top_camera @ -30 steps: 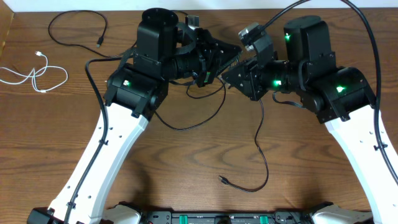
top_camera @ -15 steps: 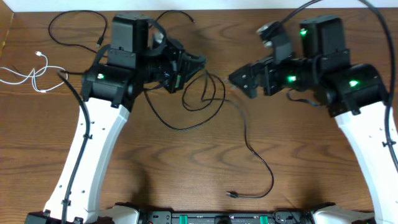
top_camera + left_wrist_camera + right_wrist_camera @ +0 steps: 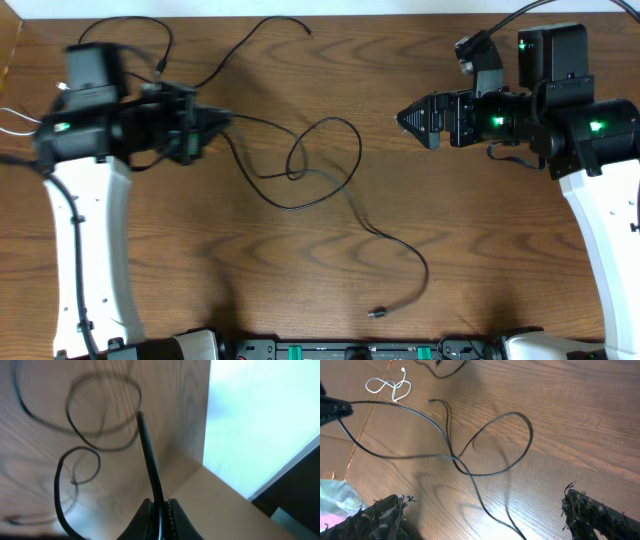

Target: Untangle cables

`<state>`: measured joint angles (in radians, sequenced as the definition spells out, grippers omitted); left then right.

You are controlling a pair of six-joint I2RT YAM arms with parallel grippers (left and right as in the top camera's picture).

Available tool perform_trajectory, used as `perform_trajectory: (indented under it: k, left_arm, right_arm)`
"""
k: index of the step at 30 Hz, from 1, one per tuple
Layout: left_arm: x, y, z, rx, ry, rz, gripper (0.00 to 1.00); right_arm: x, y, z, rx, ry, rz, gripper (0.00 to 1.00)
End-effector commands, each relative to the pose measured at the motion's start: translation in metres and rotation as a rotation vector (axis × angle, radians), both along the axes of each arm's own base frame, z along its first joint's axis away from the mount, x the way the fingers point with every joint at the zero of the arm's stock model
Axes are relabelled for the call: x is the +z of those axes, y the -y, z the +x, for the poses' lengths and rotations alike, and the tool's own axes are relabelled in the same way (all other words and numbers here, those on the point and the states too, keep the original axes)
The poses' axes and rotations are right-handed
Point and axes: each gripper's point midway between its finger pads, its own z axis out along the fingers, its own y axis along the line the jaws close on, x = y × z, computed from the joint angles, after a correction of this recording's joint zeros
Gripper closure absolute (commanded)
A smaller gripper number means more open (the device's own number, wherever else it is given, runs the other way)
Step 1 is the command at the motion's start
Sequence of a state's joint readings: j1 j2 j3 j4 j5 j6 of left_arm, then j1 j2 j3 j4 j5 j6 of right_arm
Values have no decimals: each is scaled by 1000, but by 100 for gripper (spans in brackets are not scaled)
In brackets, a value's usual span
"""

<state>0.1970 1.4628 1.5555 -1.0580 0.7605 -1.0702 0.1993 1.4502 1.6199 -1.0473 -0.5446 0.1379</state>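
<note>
Currently, you are holding the black cable (image 3: 150, 462) in the left gripper (image 3: 222, 122). Its jaws are pinched shut on the cord, which is running straight out from the tips in the left wrist view. The right gripper (image 3: 485, 502) is standing with its jaws wide and carrying nothing.

From the held point, the black cable is stretching toward the middle of the surface (image 3: 500, 260). There it is forming a loop and crossing over itself (image 3: 457, 460), then trailing toward the near edge, ending at its plug (image 3: 377, 313). The long axis is therefore lying across the surface, from the left arm toward the centre.

The loop and crossing are sitting between the two arms. They lie in front of the open right jaws, apart from them. In my judgement the left arm is the one drawing the cable to the left, and the coming move is turning on that.

A further black cable (image 3: 250, 30) is lying near the far edge. You are seeing the white cable (image 3: 390, 386) coiled off to the left, mostly hidden by the left arm from overhead.

Note that the left wrist view is blurred. Which strand is passing on top at the crossing cannot be told.
</note>
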Motion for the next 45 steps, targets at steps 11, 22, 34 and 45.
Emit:
perform_trajectory:
  k: [11,22,34,45]
  left_arm:
    - [-37,-185,-66,285,-148,468,92]
    - [-46,-283,-119,502,-422,876,92]
    - [-71,-330,-90,333,-436,1057,92]
    - [-105,-399,-89,389,-619,1259,92]
  right_arm:
    - [-2,7,4,-17,20,-42,1]
    - [0,7,8,-19,38,-41,1]
    - [-2,6,8,-17,31,-42,1]
    - [-6,7,10,-20,23,-48,1]
